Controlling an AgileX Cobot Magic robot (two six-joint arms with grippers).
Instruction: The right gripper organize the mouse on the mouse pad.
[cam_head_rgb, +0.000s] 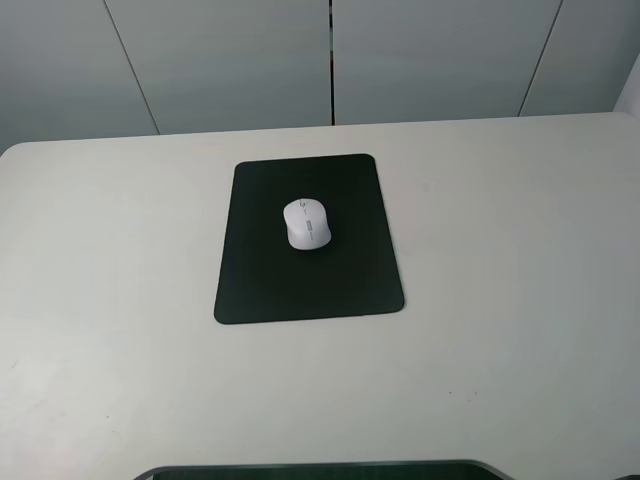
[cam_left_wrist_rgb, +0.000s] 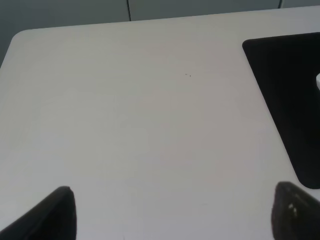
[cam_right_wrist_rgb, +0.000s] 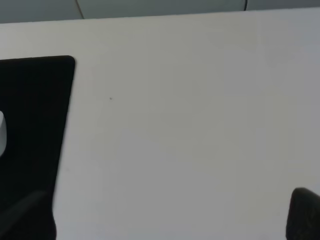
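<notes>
From the high camera, the mouse (cam_head_rgb: 307, 223) sits on the mouse pad (cam_head_rgb: 260, 280), a little toward the far half, its long axis roughly in line with the pad's long sides. The pad lies flat on the pale desk (cam_head_rgb: 500, 300). Neither arm shows in this view, so both seem pulled back toward the near edge.

In the left wrist view, the left claw (cam_left_wrist_rgb: 172, 212) hangs over bare desk with its 2 fingertips (cam_left_wrist_rgb: 55, 215) spread far apart and nothing between them. Two corners and an edge of the pad reach into the picture, and a sliver of white mouse shows at the frame's border.

In the right wrist view, the right claw (cam_right_wrist_rgb: 170, 215) is also released, its 2 dark tips wide apart and empty, above bare desk just beside the pad's edge. Only a thin white slice of the mouse shows.

To my eye the mouse already looks placed, so the main risk is needless contact. If the right claw reaches in again, a finger could nudge the smooth shell and skate it off line, or catch the pad's edge and drag the whole mat. A pinch on that rounded plastic may also squirt it sideways.
</notes>
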